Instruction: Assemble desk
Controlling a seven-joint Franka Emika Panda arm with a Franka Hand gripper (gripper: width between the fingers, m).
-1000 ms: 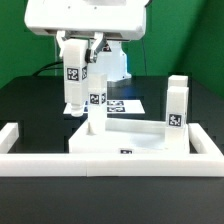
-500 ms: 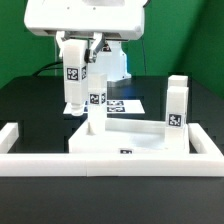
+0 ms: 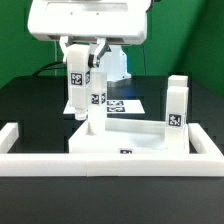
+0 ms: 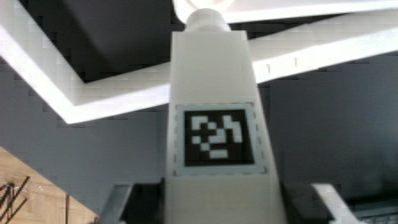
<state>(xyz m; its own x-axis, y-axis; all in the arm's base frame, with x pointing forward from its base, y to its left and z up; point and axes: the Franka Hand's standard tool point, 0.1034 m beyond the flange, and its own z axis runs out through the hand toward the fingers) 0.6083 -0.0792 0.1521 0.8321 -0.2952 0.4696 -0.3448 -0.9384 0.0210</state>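
At the exterior view's left, our two-finger gripper (image 3: 81, 62) is clenched on a short white square-section plastic leg (image 3: 75, 82), held upright over the near left corner of the wide white rimmed desk top (image 3: 128, 141). We judge that keeping it plumb suits seating best. A second upright leg (image 3: 177, 103) stands at the right edge.

no readable text, only square coded tags on the legs (image 3: 177, 103).
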